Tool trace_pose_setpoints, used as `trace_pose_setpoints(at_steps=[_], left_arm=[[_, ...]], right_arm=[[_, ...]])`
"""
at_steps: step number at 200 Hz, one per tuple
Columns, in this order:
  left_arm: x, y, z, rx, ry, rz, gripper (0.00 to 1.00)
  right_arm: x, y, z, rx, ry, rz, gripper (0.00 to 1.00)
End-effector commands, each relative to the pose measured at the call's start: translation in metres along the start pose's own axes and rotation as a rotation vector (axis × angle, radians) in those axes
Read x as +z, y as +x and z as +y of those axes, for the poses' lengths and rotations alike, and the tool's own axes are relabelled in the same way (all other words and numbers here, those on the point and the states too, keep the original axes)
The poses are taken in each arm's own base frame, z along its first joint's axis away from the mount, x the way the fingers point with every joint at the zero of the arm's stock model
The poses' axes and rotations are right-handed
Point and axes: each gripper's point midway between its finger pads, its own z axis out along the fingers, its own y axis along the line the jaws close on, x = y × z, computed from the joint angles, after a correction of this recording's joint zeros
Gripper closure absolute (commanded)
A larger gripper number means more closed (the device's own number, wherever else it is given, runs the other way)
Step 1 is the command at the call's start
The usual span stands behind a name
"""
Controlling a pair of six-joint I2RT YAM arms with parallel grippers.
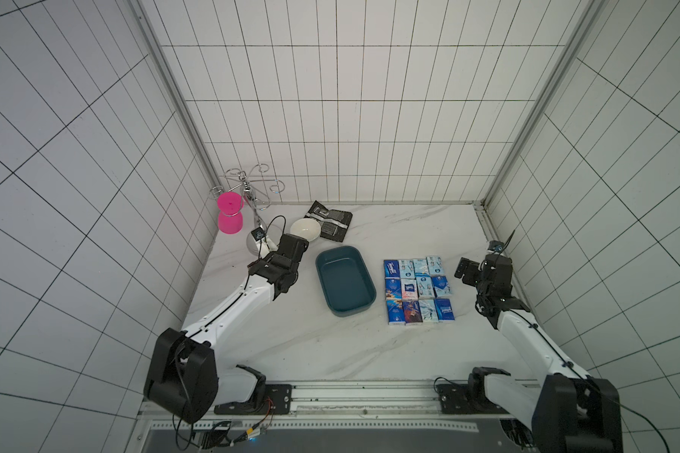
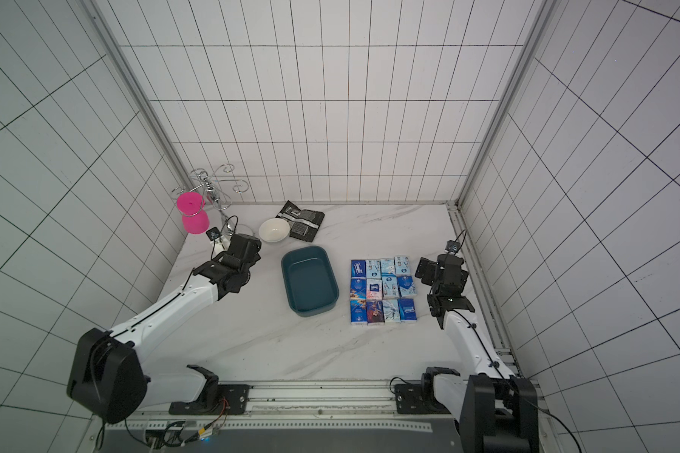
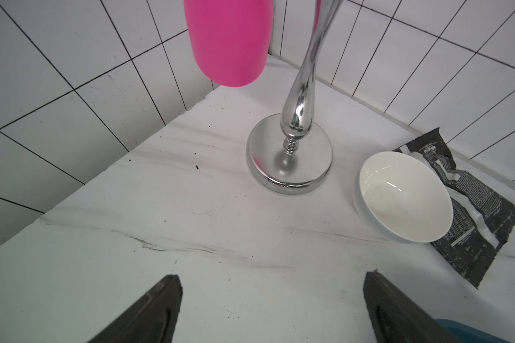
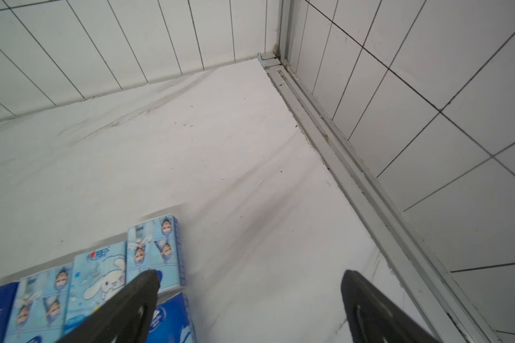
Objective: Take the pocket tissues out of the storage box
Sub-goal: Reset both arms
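The storage box (image 1: 345,282) (image 2: 309,282), a dark teal tub, sits mid-table with nothing in it; one corner of it (image 3: 461,331) shows in the left wrist view. Several pocket tissues (image 1: 417,290) (image 2: 383,290) lie flat in a tidy grid on the table right of the box. My left gripper (image 1: 292,244) (image 3: 272,279) hovers open left of the box, above bare table, holding nothing. My right gripper (image 1: 466,270) (image 4: 250,276) is open and empty just right of the grid, with a light-blue packet (image 4: 153,252) beside one finger.
A chrome stand (image 3: 289,154) with a pink cup (image 1: 229,213) (image 3: 229,41) hanging on it stands at the back left. A white bowl (image 1: 306,229) (image 3: 405,196) and a black-and-silver pouch (image 1: 330,223) (image 3: 473,208) lie behind the box. Tiled walls close three sides.
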Motion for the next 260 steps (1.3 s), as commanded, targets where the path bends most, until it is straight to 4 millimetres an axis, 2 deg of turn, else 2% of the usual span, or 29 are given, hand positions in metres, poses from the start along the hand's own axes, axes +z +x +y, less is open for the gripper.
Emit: trace_pose_setpoints(at_steps=[1,31,55,70,93,127,143,161,192,215,240,260], left_arm=[[0.000,-0.013,-0.006,-0.049,0.038,-0.083,0.01],[0.010,-0.023,-0.005,0.006,-0.045,-0.146,0.01],[0.016,-0.036,-0.004,0.088,-0.103,-0.241,0.02],[0.027,-0.043,0.015,0.119,-0.202,-0.327,0.01],[0.047,-0.043,0.041,0.088,-0.224,-0.296,0.01],[0.071,-0.054,0.050,0.174,-0.129,-0.305,0.02],[0.078,-0.048,0.049,0.198,-0.043,-0.296,0.02],[0.083,-0.031,0.048,0.215,0.040,-0.269,0.02],[0.087,-0.009,0.036,0.200,0.162,-0.271,0.02],[0.088,-0.005,0.023,0.219,0.239,-0.281,0.02],[0.091,0.011,0.006,0.281,0.352,-0.291,0.02],[0.099,0.016,0.009,0.260,0.371,-0.270,0.02]], right_arm=[[0.016,-0.015,-0.015,0.022,0.059,-0.130,0.01],[0.045,0.001,-0.021,0.024,0.098,-0.118,0.01],[0.053,0.002,-0.014,0.029,0.056,-0.138,0.01],[0.055,0.006,-0.015,0.029,0.083,-0.167,0.01],[0.057,0.007,-0.011,0.009,0.084,-0.149,0.01],[0.061,0.008,-0.005,-0.004,0.050,-0.140,0.01],[0.062,0.011,-0.003,-0.008,0.038,-0.138,0.01],[0.058,0.014,-0.007,-0.003,0.067,-0.196,0.01],[0.059,0.014,-0.006,-0.013,0.079,-0.189,0.01],[0.059,0.015,-0.008,-0.001,0.074,-0.183,0.01],[0.059,0.015,-0.008,0.000,0.073,-0.184,0.01],[0.059,0.015,-0.008,-0.001,0.073,-0.184,0.01]])
